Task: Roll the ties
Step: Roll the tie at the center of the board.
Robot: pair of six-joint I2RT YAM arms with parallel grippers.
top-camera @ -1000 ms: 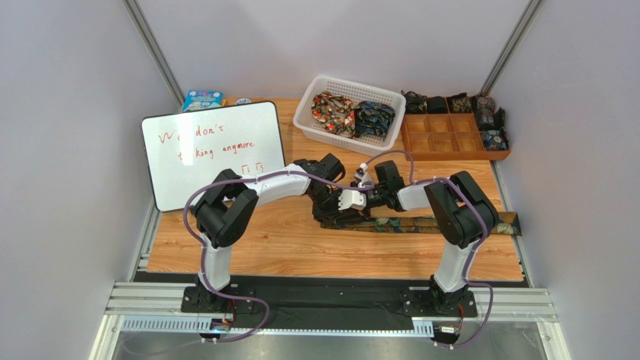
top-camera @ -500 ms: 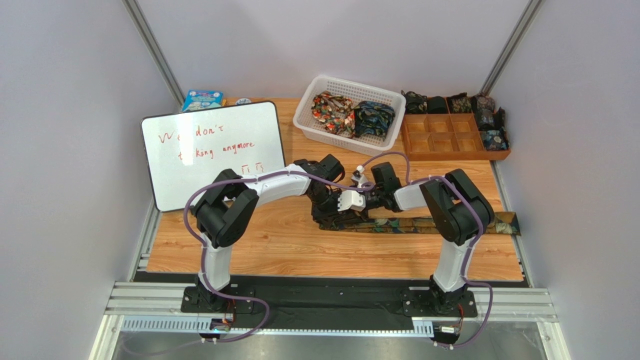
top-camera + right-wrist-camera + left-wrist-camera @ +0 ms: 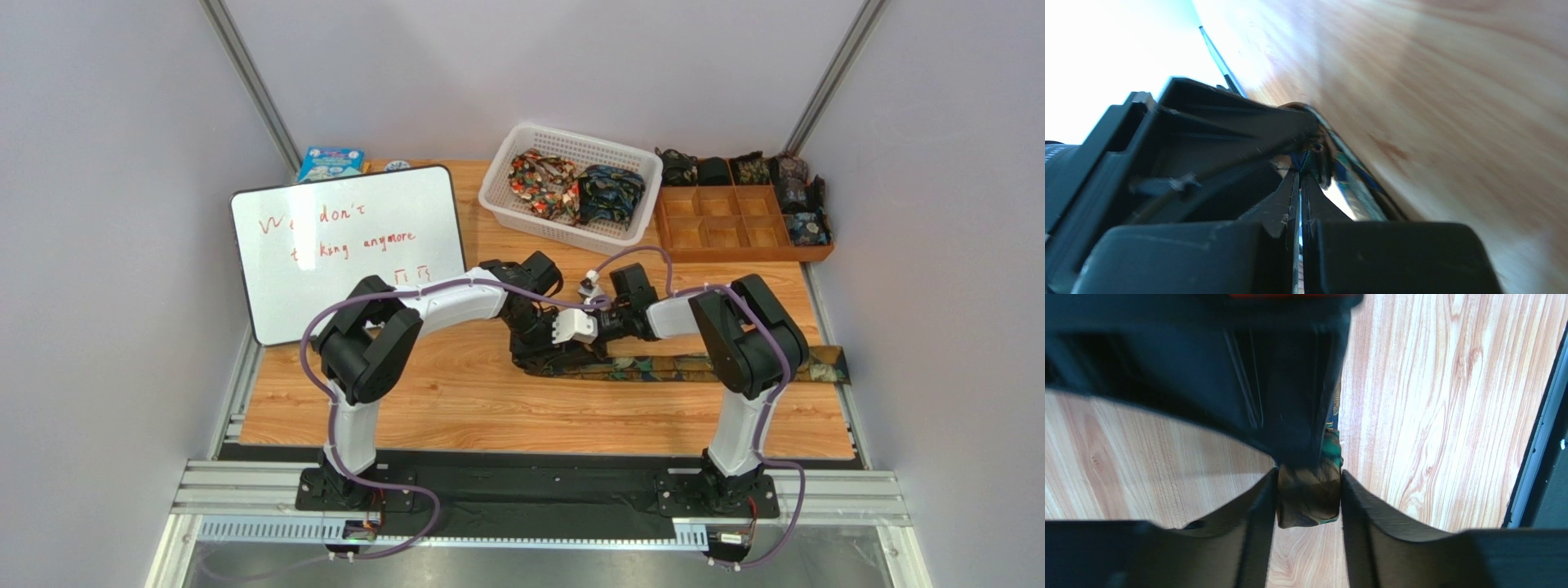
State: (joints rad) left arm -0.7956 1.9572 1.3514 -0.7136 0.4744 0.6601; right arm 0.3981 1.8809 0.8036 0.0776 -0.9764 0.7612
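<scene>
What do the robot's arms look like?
The left arm and the right arm both have chunky black joints joined by white tubes, with a purple cable looping along each one. The left gripper and right gripper each have two black fingers.

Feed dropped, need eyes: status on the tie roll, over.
Left claw part open around tie, at its folded end. Right claw shut beside it, grip unclear. Rest of tie flat on table. Claws crowded together.
</scene>
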